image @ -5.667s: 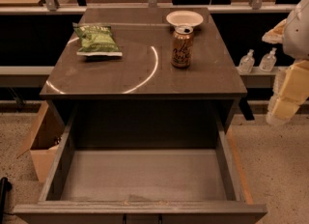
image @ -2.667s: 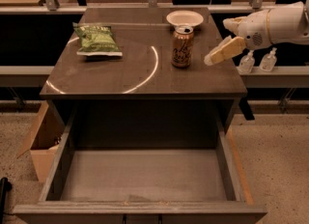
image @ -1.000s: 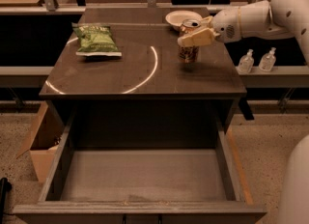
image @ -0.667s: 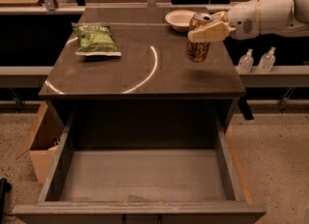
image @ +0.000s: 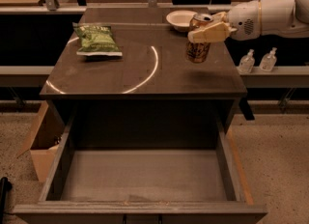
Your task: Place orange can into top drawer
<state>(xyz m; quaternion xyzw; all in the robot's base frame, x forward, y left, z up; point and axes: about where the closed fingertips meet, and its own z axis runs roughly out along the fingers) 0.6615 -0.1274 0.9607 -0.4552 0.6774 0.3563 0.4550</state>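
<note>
The orange can [image: 198, 49] hangs upright just above the right side of the dark cabinet top [image: 145, 73], with a shadow under it. My gripper [image: 206, 31] comes in from the right on the white arm and is shut on the can's upper part. The top drawer [image: 140, 175] stands pulled out below, at the front of the cabinet, with a bare grey bottom. The can is behind the drawer, over the cabinet top.
A green chip bag [image: 98, 39] lies on the left of the cabinet top. A white bowl [image: 181, 19] sits at the back, just behind the can. A brown cardboard box [image: 41, 138] stands on the floor to the left. Two small clear bottles [image: 257, 60] stand on a ledge at right.
My gripper came in from the right, closed on the can and lifted it off the cabinet top. The can now hangs a little to the right of where it stood.
</note>
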